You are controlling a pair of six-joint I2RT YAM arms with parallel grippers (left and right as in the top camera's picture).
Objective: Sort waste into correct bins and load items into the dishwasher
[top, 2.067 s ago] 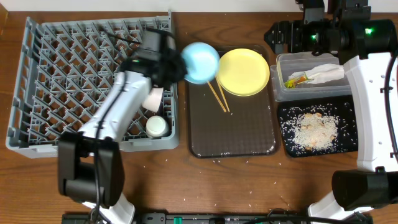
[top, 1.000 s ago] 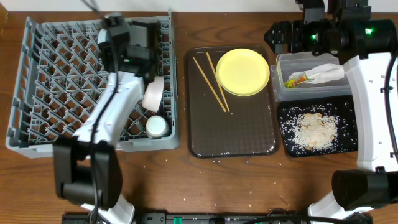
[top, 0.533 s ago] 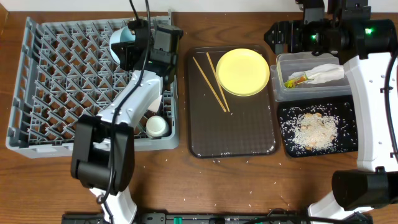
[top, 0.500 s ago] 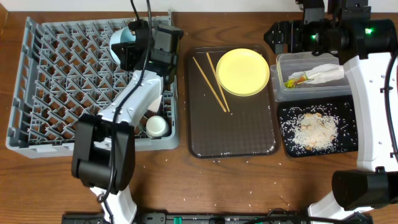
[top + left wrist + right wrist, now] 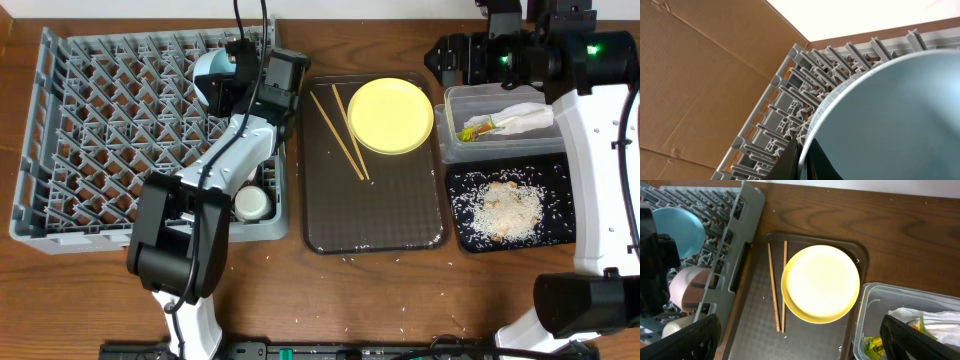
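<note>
My left gripper (image 5: 232, 85) is shut on the rim of the light blue bowl (image 5: 208, 70), holding it on edge over the far right corner of the grey dish rack (image 5: 100, 130). In the left wrist view the fingers (image 5: 802, 162) pinch the bowl's rim (image 5: 890, 115) above the rack's pegs (image 5: 785, 110). A pink bowl (image 5: 687, 285) and a small white cup (image 5: 252, 203) sit in the rack by its right wall. The yellow plate (image 5: 390, 115) and chopsticks (image 5: 345, 135) lie on the brown tray (image 5: 375, 210). My right gripper (image 5: 800, 345) is open, high above the plate.
The clear tub (image 5: 455, 140) at the right holds the orange-and-green wrapper (image 5: 478, 127) and the white napkin (image 5: 525, 117). The black tray (image 5: 460, 225) in front of it holds rice (image 5: 508, 207). Loose grains dot the brown tray and the table's front.
My left arm carried the blue bowl from the brown tray's edge over into the rack, then shifted it right and nearer, toward the rack's right wall. The right arm has not moved.
</note>
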